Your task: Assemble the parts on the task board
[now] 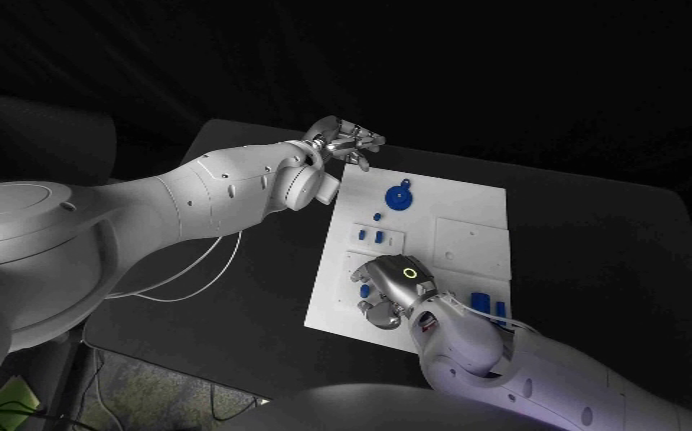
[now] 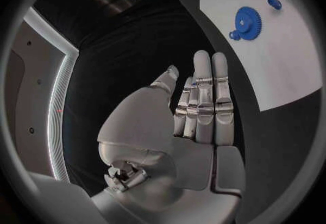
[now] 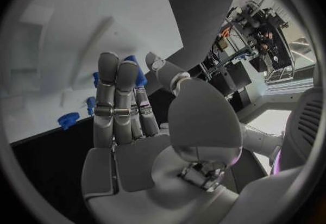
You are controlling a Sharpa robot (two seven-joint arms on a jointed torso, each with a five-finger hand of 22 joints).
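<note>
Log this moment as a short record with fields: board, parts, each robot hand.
board: white task board in the middle of the black table
parts: blue gear at the board's far end; small blue pieces mid-board; more blue pieces at the near edge
left robot hand: off the board, past its far left corner, fingers straight, holding nothing
right robot hand: over the board's near left part; whether it grips a piece cannot be told
</note>
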